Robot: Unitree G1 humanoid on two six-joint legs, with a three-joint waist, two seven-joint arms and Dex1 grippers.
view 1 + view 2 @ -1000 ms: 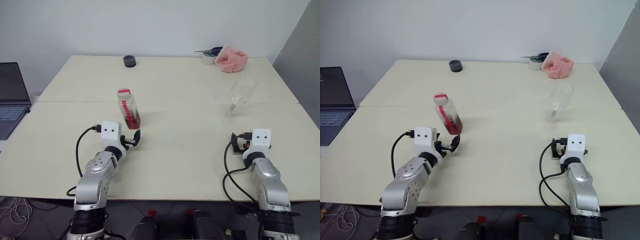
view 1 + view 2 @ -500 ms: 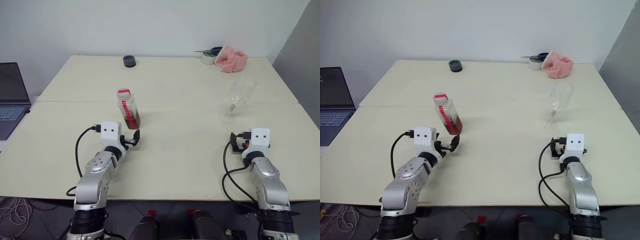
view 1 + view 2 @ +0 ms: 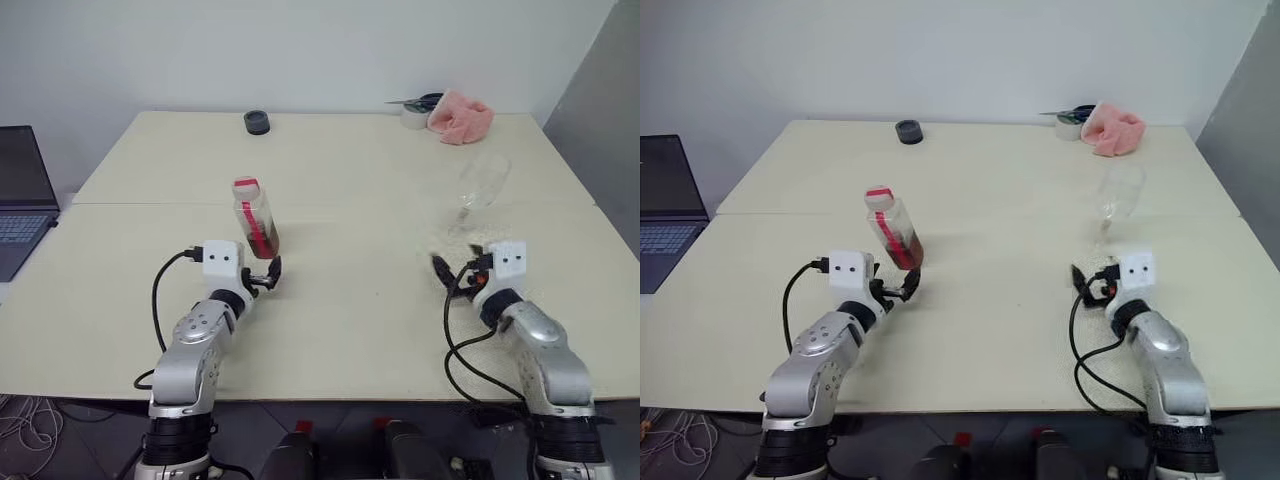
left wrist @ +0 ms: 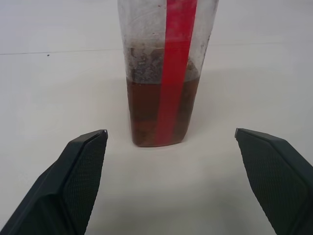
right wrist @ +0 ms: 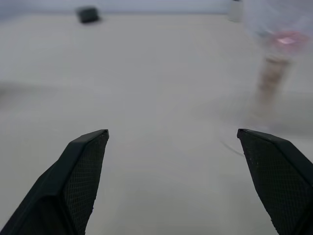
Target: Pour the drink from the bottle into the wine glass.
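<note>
The bottle (image 3: pixel 254 217) stands upright on the table (image 3: pixel 350 300), left of centre, just beyond the left gripper (image 3: pixel 270 276); it is small, of clear plastic, with a red label strip down its side and a red-and-white cap (image 3: pixel 246 184) in place; the drink (image 4: pixel 159 113), amber-brown and translucent, fills roughly the lower part of the body, with residue clouding the wall above the liquid line. Judged from this, the bottle is light and bottom-weighted; the thin wall probably yields under pressure, so a moderate squeeze across the mid-body, over the label strip, looks the safest hold; the smooth plastic may slip if gripped too high. The cap appears to need removal before any pouring.

The left gripper has its jaws spread wide, one to each side of the bottle in the left wrist view, touching nothing.

The wine glass (image 3: pixel 477 192) stands on the right half of the table, well apart from the bottle; it is clear, stemmed, tall and narrow in the bowl; it is judged fragile and easily toppled, best steadied at the stem or left untouched.

The right gripper (image 3: pixel 446 270) hangs near the glass foot, jaws fully apart and empty.

Farther off lie a black round object (image 3: pixel 257 121), a pink cloth (image 3: pixel 460 115) and a laptop (image 3: pixel 20 195).
</note>
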